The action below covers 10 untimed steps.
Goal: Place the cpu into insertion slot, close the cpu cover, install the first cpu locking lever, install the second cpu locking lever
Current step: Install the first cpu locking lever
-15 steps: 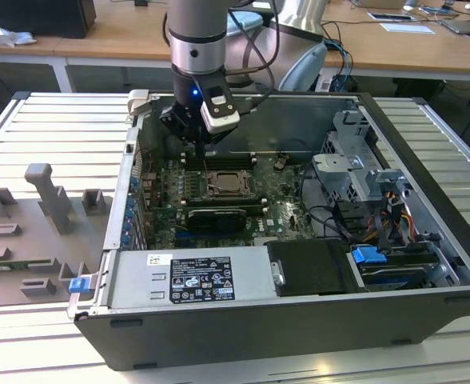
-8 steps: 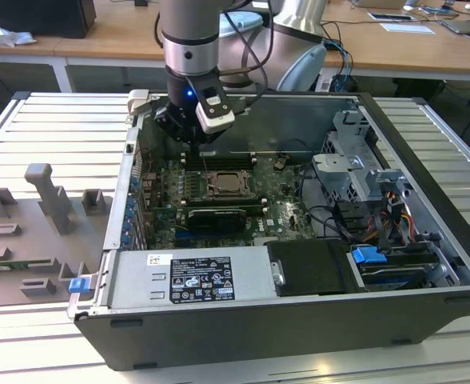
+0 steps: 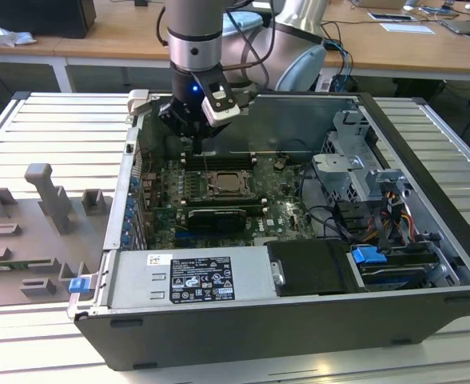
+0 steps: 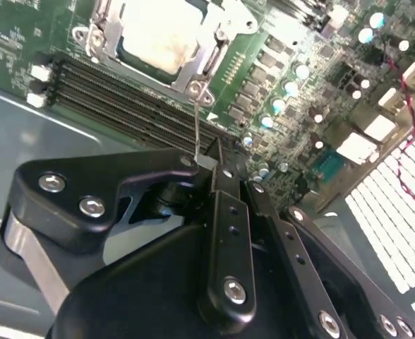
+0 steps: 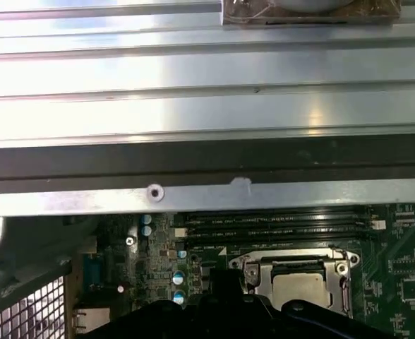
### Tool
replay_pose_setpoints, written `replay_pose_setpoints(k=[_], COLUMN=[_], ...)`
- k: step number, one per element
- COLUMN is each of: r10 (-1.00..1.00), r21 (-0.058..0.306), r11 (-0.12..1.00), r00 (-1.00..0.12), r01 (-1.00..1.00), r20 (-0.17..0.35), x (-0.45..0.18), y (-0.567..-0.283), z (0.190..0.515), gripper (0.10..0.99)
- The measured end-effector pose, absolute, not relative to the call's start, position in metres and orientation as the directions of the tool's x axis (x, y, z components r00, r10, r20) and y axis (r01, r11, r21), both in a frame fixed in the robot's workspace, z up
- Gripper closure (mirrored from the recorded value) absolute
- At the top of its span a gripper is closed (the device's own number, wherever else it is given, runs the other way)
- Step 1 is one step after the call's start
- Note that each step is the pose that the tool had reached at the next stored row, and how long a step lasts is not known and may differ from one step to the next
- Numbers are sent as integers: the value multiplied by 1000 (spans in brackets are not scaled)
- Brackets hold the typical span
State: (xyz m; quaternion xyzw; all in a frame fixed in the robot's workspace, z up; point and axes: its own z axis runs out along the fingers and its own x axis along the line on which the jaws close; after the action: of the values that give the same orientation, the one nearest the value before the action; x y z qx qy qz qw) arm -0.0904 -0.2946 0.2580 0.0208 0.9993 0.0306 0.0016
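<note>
The cpu (image 4: 154, 35) lies flat in the insertion slot (image 3: 225, 185) on the green motherboard, its pale metal top showing through the cut-out. The silver cpu cover (image 4: 202, 60) is folded down over it, and in the first wrist view the cpu (image 5: 301, 288) sits inside the same frame. From the socket's corner, a thin wire locking lever (image 4: 197, 120) rises to my gripper (image 4: 211, 161). The black fingers are shut on the lever's end. In the exterior view my gripper (image 3: 197, 148) hangs over the memory slots just behind the socket.
Long black memory slots (image 4: 123, 99) run beside the socket. A black graphics card (image 3: 215, 218) lies in front of it, with the power supply (image 3: 191, 276) nearer still. A drive cage and cables (image 3: 355, 160) fill the exterior view's right. The case wall (image 5: 193, 106) stands close behind.
</note>
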Motion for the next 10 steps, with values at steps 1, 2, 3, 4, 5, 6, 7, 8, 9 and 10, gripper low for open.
replay_pose_setpoints(k=[1, 2, 3, 4, 5, 6, 7, 8, 9, 10], r10=[42, 42, 42, 42, 41, 41, 34, 29, 23, 12], r21=[61, 61, 61, 61, 61, 62, 67, 75, 81, 84], r11=[997, 997, 997, 997, 997, 997, 997, 997, 996, 996], r00=[-999, -999, -999, -999, -999, -999, -999, -1000, -1000, -1000], r01=[42, 42, 42, 41, 41, 41, 34, 29, 23, 12], r20=[-2, -2, -2, -2, -2, -2, -2, -1, -1, -2], x=[-88, -87, -85, -79, -68, -60, -60, -60, -60, -60], y=[-295, -295, -295, -295, -295, -295, -295, -295, -295, -295], z=[258, 257, 256, 255, 254, 253, 252, 252, 252, 251], gripper=[980, 980, 980, 980, 980, 980, 980, 980, 980, 980])
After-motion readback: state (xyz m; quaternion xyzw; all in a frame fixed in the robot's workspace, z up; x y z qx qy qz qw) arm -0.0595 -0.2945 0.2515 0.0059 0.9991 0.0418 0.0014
